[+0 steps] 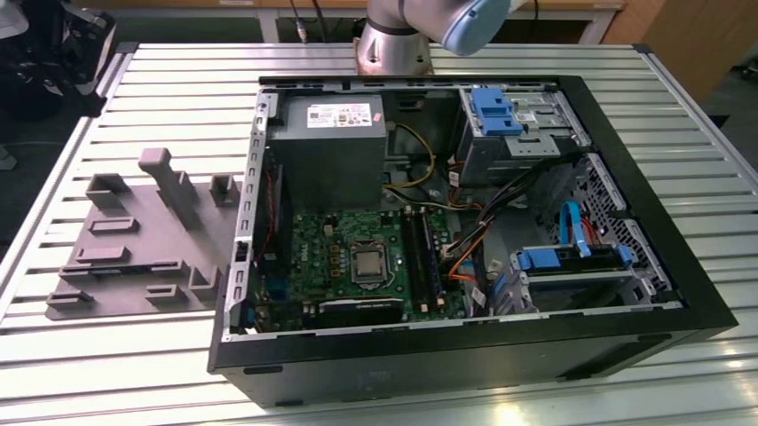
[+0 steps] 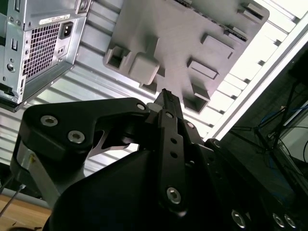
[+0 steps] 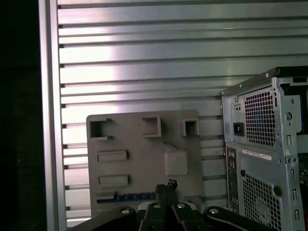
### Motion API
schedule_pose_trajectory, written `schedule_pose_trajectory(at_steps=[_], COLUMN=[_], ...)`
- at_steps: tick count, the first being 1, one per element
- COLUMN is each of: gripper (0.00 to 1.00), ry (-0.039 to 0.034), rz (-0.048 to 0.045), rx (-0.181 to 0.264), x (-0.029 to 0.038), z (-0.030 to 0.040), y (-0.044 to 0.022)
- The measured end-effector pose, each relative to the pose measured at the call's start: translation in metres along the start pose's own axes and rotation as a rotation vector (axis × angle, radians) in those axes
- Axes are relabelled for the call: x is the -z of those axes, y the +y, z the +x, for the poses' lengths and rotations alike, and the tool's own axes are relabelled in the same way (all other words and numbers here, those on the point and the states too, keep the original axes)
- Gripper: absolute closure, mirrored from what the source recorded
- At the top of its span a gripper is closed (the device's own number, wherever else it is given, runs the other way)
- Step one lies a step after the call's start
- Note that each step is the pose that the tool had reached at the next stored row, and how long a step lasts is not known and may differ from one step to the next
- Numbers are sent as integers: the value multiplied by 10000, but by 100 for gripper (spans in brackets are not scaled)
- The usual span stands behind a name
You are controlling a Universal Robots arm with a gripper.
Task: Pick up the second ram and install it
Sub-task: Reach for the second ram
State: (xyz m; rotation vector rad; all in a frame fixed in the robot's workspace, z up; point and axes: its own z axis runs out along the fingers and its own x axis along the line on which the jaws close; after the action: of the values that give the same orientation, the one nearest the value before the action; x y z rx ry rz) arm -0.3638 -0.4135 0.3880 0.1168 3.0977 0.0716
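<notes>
Your pincer (image 3: 166, 186) is closed on nothing, above the grey moulded fixture plate (image 3: 144, 159) on the ribbed aluminium worktop (image 3: 144, 57). The thin blue-green second ram (image 3: 126, 196) sits in a slotted holder on the plate, well below the pincer's tips, not gripped.

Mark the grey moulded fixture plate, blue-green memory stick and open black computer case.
grey moulded fixture plate (image 1: 145, 243): exterior view, flat base.
blue-green memory stick (image 3: 126, 197): first wrist view, long edge.
open black computer case (image 1: 474, 366): exterior view, outer wall.
</notes>
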Motion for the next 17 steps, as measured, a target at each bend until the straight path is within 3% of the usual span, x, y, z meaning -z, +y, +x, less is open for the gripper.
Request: schedule_pose_trajectory(at_steps=[17], gripper=[89], ry=[0], rz=[0], rx=[0], x=[-55], z=[1], y=[-102])
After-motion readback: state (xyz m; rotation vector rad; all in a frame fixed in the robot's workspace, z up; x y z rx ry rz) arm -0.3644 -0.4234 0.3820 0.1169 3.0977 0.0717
